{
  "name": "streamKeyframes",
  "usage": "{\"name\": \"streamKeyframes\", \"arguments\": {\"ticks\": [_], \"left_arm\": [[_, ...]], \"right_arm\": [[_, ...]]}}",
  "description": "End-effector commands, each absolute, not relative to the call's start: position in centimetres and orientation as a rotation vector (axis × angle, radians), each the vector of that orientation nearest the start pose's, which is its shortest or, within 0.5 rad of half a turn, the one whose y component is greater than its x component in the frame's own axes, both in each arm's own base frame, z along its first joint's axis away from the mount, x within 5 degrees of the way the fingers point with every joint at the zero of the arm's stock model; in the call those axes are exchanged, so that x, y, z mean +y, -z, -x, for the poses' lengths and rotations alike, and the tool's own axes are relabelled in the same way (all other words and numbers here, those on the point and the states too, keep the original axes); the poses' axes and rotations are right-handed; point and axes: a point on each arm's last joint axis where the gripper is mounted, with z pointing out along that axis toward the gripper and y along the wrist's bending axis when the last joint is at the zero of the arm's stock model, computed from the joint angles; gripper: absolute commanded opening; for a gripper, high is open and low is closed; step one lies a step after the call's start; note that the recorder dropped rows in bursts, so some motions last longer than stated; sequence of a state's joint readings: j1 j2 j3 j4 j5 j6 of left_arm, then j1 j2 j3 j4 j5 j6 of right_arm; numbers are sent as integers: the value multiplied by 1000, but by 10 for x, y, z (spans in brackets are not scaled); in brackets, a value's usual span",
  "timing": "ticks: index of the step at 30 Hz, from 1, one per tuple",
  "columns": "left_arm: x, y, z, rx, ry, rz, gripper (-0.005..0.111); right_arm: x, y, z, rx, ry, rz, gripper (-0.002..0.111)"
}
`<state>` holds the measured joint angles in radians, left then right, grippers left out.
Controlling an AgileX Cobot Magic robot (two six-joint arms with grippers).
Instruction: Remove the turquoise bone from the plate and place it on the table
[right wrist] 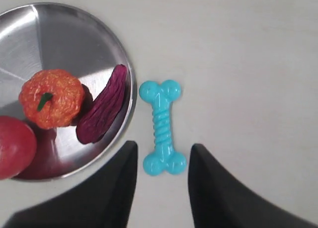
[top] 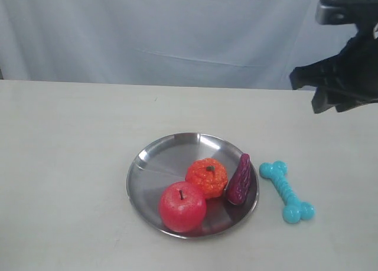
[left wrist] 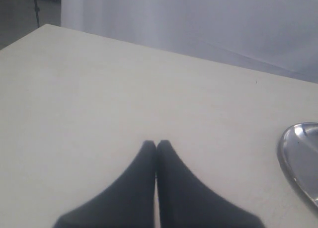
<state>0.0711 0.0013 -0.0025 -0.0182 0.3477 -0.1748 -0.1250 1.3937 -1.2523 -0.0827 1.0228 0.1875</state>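
The turquoise bone [top: 287, 192] lies flat on the table [top: 65, 165], just right of the silver plate [top: 171, 156] and apart from its rim. In the right wrist view the bone [right wrist: 161, 127] sits below and between the open fingers of my right gripper [right wrist: 163, 147], which holds nothing. In the exterior view that gripper [top: 339, 85] hangs high at the upper right, well above the table. My left gripper [left wrist: 156, 143] is shut and empty over bare tabletop, with the plate's rim [left wrist: 288, 163] at the frame's edge.
On the plate rest a red apple [top: 182, 206], an orange fruit [top: 207, 178] and a dark purple piece [top: 239, 179] leaning on the right rim. A pale curtain [top: 177, 29] hangs behind the table's far edge.
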Motion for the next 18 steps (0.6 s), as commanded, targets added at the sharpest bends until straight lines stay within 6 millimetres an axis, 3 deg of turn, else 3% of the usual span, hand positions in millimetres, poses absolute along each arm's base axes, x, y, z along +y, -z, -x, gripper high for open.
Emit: {"name": "streamKeyframes", "arguments": {"ticks": [1,8,9,10,11,12,13,18], "left_arm": [[3,-182,-53,1812,99,234,0],[3,-182,-53,1812,99,234,0],[3,-182,-53,1812,99,234,0],[3,-182,-53,1812,99,234,0],[3,-182,-53,1812,99,234,0],[3,-182,-53,1812,99,234,0],[3,-182,-53,1812,99,234,0],[3,-182,-53,1812,99,234,0]], "right_arm": [[-36,-366,-234,2609,94,-391,31],[-22,-395,-145,2454,37,-387,31],[-17,-397,-118,2392,7,-379,29],[-15,-396,-107,2369,-7,-375,27],[-10,-391,-81,2315,-39,-366,18],[-8,-387,-72,2301,-47,-363,14],[-5,-382,-54,2217,-64,-349,3],[4,-379,-14,1909,-126,-303,0]]}}
